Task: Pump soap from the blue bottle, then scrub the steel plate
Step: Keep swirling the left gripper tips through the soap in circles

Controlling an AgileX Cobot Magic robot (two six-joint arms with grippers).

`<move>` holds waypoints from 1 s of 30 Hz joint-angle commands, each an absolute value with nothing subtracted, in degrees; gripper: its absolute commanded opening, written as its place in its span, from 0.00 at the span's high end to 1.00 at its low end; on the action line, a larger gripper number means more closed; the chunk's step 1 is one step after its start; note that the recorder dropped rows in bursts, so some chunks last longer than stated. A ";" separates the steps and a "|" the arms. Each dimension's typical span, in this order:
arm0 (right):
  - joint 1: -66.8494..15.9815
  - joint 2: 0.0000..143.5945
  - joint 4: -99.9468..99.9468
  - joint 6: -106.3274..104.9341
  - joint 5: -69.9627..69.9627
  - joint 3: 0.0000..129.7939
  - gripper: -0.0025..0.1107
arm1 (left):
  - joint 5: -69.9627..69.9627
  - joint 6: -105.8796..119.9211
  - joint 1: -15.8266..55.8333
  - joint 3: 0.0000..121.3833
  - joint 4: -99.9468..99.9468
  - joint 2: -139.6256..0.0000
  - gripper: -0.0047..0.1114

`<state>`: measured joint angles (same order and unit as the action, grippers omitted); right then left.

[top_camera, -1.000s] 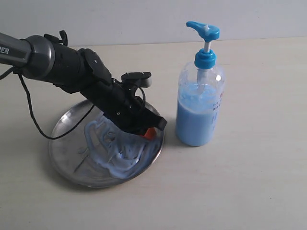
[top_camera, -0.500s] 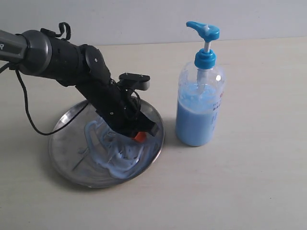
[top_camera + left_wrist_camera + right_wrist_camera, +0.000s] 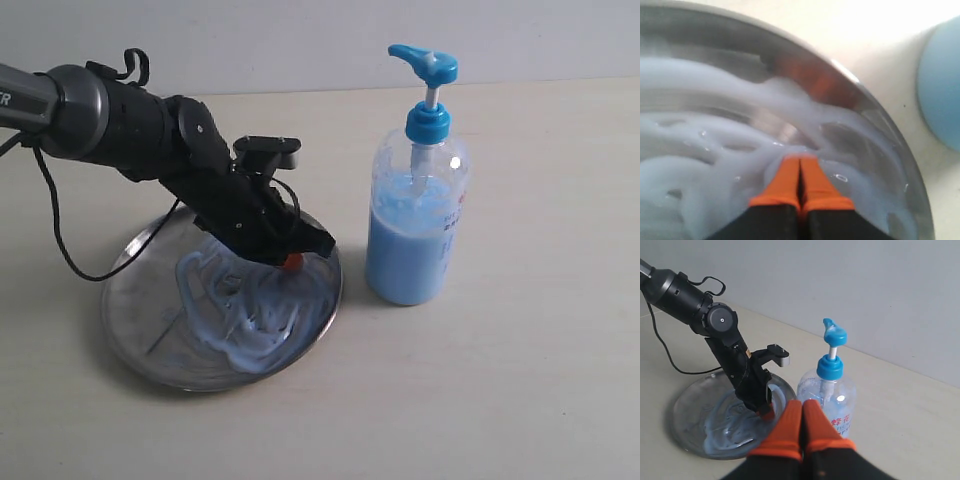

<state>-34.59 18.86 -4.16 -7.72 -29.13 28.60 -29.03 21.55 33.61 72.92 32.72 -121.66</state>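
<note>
Your left gripper (image 3: 800,167): jaws together, tips in the soap (image 3: 250,345) on the steel plate (image 3: 135,330). Right gripper (image 3: 801,410): jaws together, off the blue bottle (image 3: 413,235).

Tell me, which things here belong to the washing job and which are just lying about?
Job: steel plate, soap smeared on it, blue bottle, left tool in the soap.
Just there: right tool, shut, touching nothing; table; black cable.

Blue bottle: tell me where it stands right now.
In the exterior view the blue bottle stands upright on the table, right of centre, close beside the steel plate's right rim but not touching it.
</note>
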 commanded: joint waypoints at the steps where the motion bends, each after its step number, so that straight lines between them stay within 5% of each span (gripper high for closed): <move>1: -34.62 18.64 -4.25 -7.45 -28.12 28.31 0.98 | -30.03 22.62 33.86 72.33 37.30 -122.51 0.96; 17: -34.62 18.64 -4.25 -7.45 -28.12 28.31 0.98 | -44.03 25.30 35.28 72.33 29.76 -122.51 0.96; 30: -34.62 18.64 -4.35 -7.45 -28.12 28.31 0.98 | -36.94 14.29 32.98 72.33 19.91 -122.51 0.96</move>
<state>-34.59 18.86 -4.38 -7.72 -29.13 28.60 -40.74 16.14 33.44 73.15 24.09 -120.85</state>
